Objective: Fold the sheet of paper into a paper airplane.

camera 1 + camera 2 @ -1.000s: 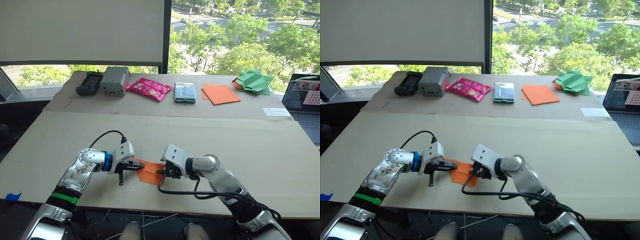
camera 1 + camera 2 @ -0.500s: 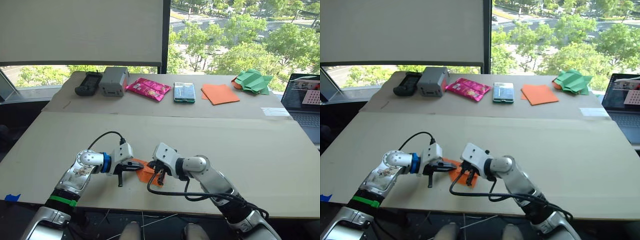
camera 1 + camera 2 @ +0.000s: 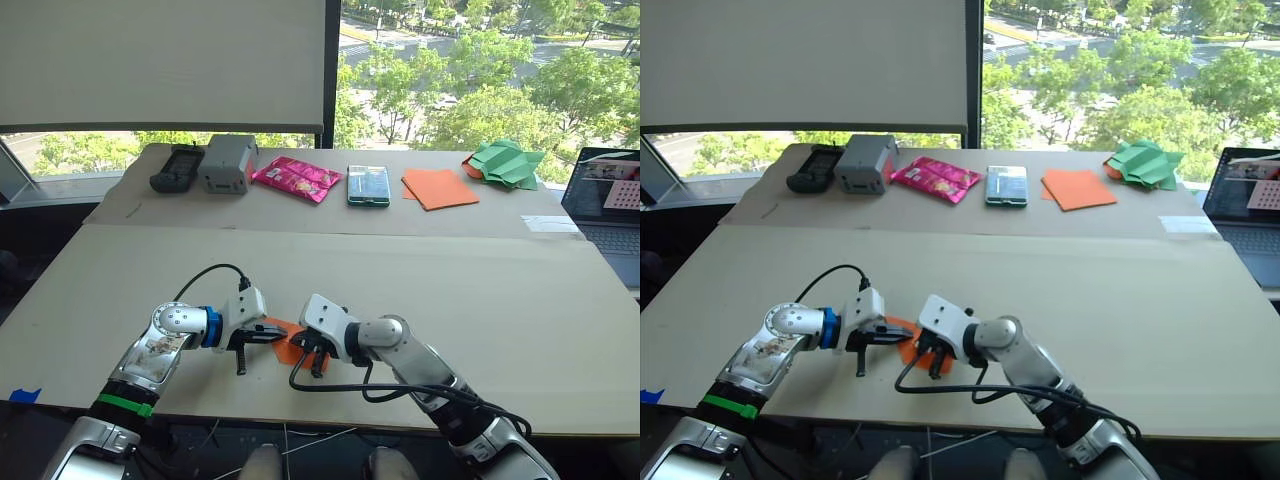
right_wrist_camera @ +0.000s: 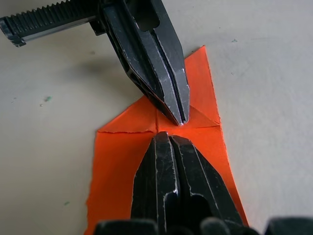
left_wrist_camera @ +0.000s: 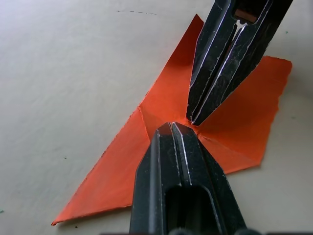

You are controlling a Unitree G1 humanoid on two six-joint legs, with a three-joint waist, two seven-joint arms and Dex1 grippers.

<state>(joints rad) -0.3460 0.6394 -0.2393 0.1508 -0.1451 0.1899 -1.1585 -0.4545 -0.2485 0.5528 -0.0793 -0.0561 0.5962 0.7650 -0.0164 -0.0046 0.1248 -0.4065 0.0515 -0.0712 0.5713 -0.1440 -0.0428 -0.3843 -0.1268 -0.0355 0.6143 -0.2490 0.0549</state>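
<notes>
The sheet of paper (image 5: 161, 147) lies flat on the near part of the front table (image 3: 430, 280), close to the robot's edge, between the two grippers. It is partly folded: creases meet near its middle, triangular flaps are laid down, one long point runs out to a corner. No fin or narrow wedge yet, so I judge the plane is early to mid fold.

Left gripper (image 3: 278, 334) comes in from the robot's left, fingers pressed together with nothing between them, tip resting on the paper where the creases meet. Right gripper (image 3: 310, 355) comes from the opposite side, fingers also closed and empty, tip down on the paper just beside the left one's, the two nearly touching. Neither pinches the sheet; both look to be pressing. Likely reason: closed fingers make a narrow point to pin the flaps flat and hold the crease junction so the sheet can't slide, maybe also to sharpen a fold.

Outward: on the rear table (image 3: 300, 205) sit, well apart from the work, a black device (image 3: 178, 166), a grey box (image 3: 228, 162), a pink packet (image 3: 298, 177), a green case (image 3: 369, 185), a flat orange stack (image 3: 441, 187) and green paper shapes (image 3: 508, 163). A laptop (image 3: 608, 210) is at the robot's far right.
</notes>
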